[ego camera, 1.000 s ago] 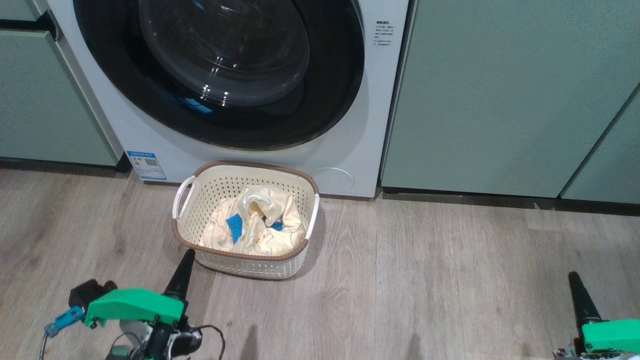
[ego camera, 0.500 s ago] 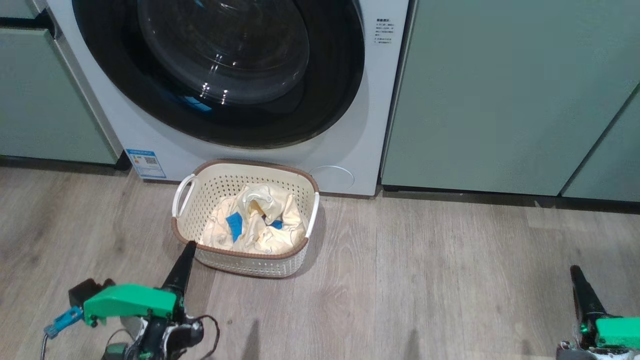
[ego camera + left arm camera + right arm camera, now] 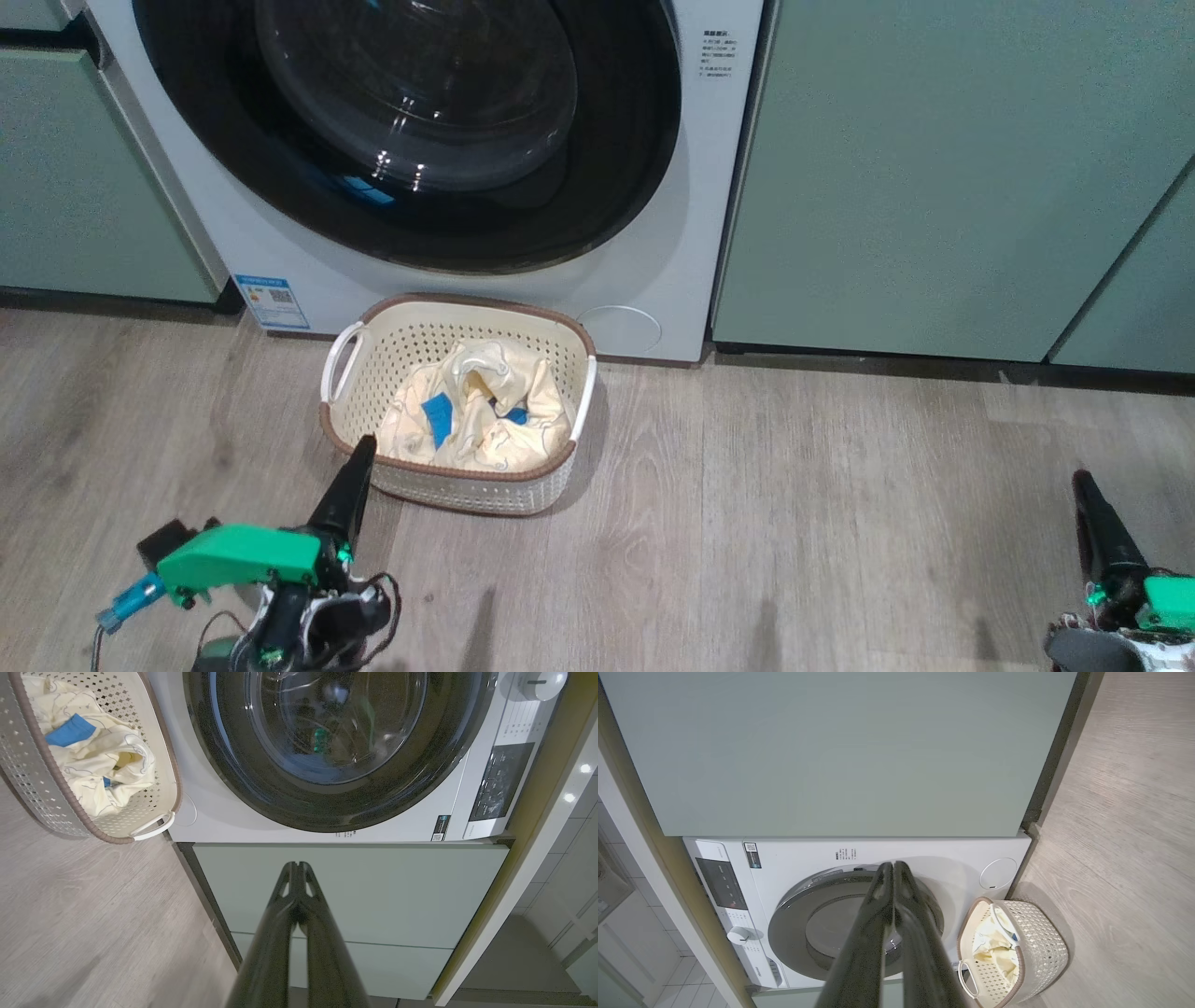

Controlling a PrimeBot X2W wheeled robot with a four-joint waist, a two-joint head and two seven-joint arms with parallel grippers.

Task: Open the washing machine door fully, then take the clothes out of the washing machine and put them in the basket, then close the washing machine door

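Note:
The washing machine stands at the top of the head view, its black-rimmed glass door lying flat against the front. On the floor before it sits the cream basket, with pale yellow clothes and blue patches inside. My left gripper is shut and empty, its tip just at the basket's near left corner. Far to the right, my right gripper is shut and empty over bare floor. The left wrist view shows door, basket and clothes; the right wrist view shows door and basket.
Sage-green cabinet fronts flank the machine on both sides. Pale wooden floor stretches between my two arms. The machine's control panel and knob appear in the left wrist view.
The left gripper's tip has crept up toward the basket's near left corner. The right gripper has risen slightly. The whole picture has shifted a little, so the camera moved.

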